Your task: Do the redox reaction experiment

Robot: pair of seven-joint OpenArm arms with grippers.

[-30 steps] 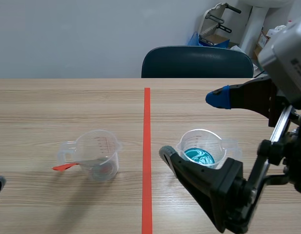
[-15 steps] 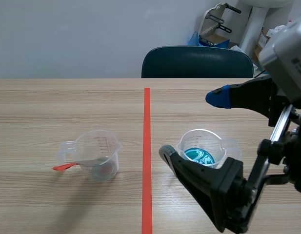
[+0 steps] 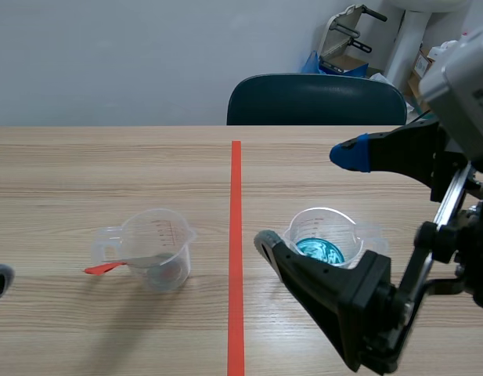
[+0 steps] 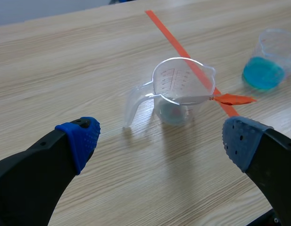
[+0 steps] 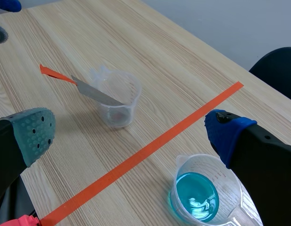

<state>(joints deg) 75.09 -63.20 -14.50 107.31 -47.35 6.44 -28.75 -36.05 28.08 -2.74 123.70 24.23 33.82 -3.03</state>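
Your left gripper and right gripper both gaped, holding nothing; 1 clear beaker propped the metal strip left of the tape line, likely ready for the blue-solution beaker opposite.

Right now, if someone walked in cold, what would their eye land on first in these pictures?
Most likely the bright blue liquid in the clear measuring cup, right of the orange-red tape line, with the right arm hanging close above it, jaws wide open. Next, the second clear cup left of the line, with a grey strip with an orange-red end leaning in it.
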